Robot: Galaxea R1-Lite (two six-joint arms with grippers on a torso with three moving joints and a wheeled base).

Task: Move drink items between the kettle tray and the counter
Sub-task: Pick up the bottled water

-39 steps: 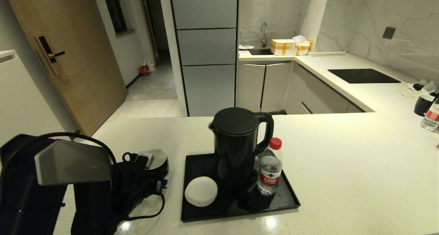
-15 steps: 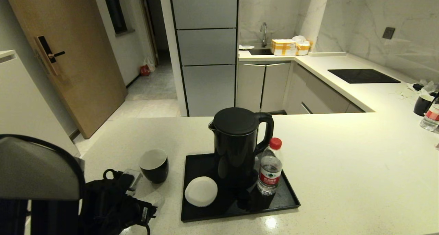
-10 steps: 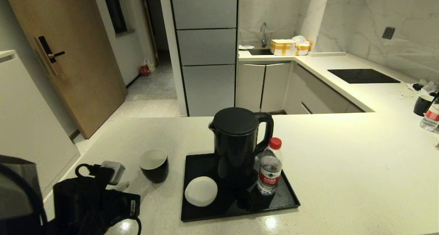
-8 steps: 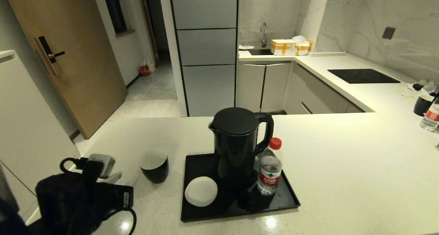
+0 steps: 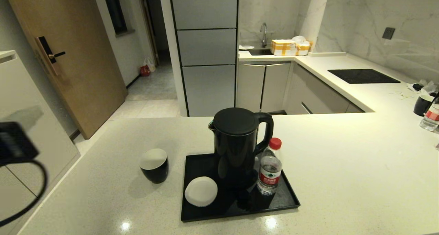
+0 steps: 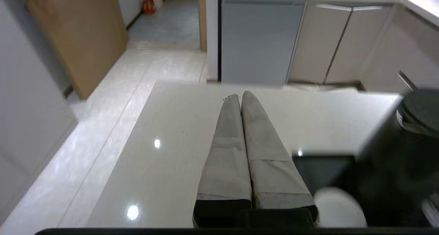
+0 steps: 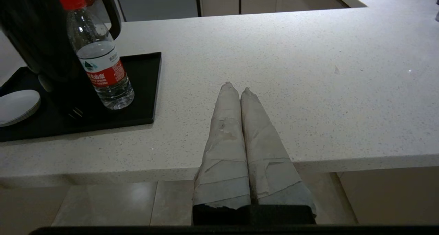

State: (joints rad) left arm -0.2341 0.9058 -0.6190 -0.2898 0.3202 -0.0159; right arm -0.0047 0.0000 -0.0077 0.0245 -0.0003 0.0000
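Note:
The black cup with its white inside stands upright on the counter, just left of the kettle tray. The clear water bottle with red cap and label stands on the tray's right side by the kettle; it also shows in the right wrist view as the bottle on the tray. My left gripper is shut and empty, off to the left of the tray. My right gripper is shut and empty over the counter's front edge, right of the tray.
A white saucer lies on the tray's near left. Part of my left arm shows at the far left edge. A second cup and bottle stand at the far right, behind them a black cooktop.
My left gripper has let go of the cup, leaving it on the counter, and the arm has drawn back to the left and up. Bottle, kettle and saucer have not moved.

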